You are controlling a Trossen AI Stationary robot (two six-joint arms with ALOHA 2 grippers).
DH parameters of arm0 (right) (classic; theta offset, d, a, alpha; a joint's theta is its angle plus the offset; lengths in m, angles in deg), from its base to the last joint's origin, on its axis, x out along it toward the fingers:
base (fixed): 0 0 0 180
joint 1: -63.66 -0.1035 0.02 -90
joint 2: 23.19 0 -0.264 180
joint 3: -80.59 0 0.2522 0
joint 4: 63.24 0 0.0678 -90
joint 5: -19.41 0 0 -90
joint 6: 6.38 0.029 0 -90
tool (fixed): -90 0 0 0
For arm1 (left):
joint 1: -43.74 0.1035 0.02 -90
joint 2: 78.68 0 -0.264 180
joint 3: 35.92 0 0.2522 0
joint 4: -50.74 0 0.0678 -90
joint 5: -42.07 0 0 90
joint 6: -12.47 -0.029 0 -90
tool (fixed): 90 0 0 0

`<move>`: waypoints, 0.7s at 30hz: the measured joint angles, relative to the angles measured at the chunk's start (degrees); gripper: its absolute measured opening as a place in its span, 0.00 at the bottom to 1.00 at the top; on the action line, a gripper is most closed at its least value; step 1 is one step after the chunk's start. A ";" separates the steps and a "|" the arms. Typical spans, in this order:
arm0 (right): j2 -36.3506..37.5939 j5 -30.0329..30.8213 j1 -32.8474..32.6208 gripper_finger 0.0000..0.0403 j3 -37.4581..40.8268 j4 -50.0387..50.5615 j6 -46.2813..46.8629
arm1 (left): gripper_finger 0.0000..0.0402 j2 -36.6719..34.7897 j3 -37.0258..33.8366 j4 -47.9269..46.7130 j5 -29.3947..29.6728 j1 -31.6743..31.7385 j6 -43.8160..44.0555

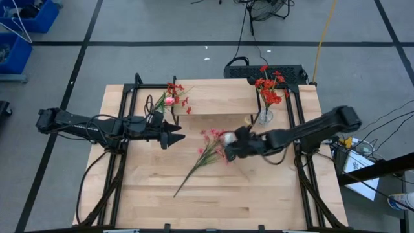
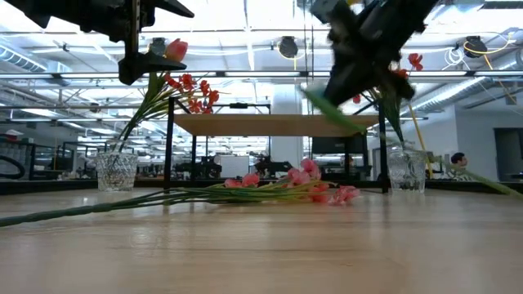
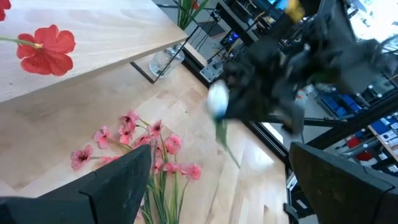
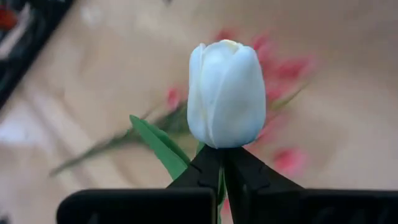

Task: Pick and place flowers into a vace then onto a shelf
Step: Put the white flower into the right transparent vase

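A white tulip is lifted above the table's middle with my right gripper shut on it. A spray of pink blossoms lies flat on the tabletop beneath it. My left gripper hovers open to the left of them, its fingers apart and bare. The pale shelf stands at the far side on black legs. A glass vase with red flowers stands on the tabletop at its right front. Another vase, at the left, holds red blossoms and a pink bud. My right gripper pinches the tulip's green stem just below the bud, between its two fingers. The fingers slant down from the table's right side. The tulip is lifted clear, the bud standing just past the fingertips, the stem and a leaf trailing below.
The black frame rails run along both sides of the tabletop. The shelf's thin legs stand next to the vases. Bare wood stretches toward the near edge.
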 joint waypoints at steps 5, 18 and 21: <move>10.05 13.08 0.02 0.00 0.00 8.79 0.61 | 0.96 -0.01 0.00 -0.02 0.03 -0.02 -0.68; 25.52 41.60 1.51 0.00 -0.02 27.06 -0.80 | 0.96 -0.01 0.00 0.03 0.04 0.00 -0.48; 26.46 45.84 2.43 0.00 0.45 28.36 -1.13 | 0.96 -0.01 0.00 0.04 0.13 0.00 -0.48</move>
